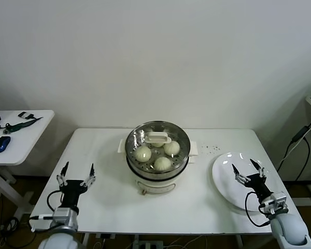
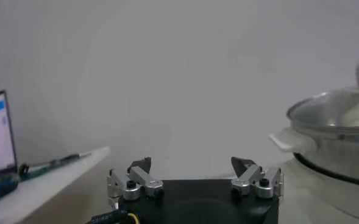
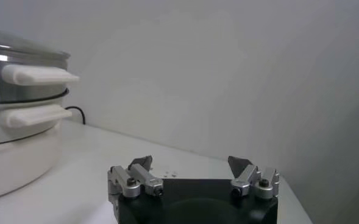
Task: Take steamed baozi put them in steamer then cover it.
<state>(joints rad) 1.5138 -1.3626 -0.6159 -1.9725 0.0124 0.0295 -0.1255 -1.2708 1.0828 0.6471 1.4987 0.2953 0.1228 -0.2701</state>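
1. Plain white wall bg; white table (image 1: 109,202), matte, flat.
2. Steamer (image 1: 157,168) sits btwn both grippers, shiny steel on white base; glass cover (image 1: 145,134) already on, baozi (image 1: 143,153) inside — smooth, cream, round.
3. Left gripper (image 1: 76,174) & right gripper (image 1: 249,170): jaws wide apart, holding nothing.
4. Task looks done; keep arms clear of lid.
5. White plate (image 1: 223,179) under right gripper, glossy.

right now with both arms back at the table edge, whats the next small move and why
Probably just drawing the left arm back a little further. The cover already sits on the steamer with baozi visible under the glass, and the white plate is bare. The left gripper and right gripper are both open and hold nothing, so the task looks finished.
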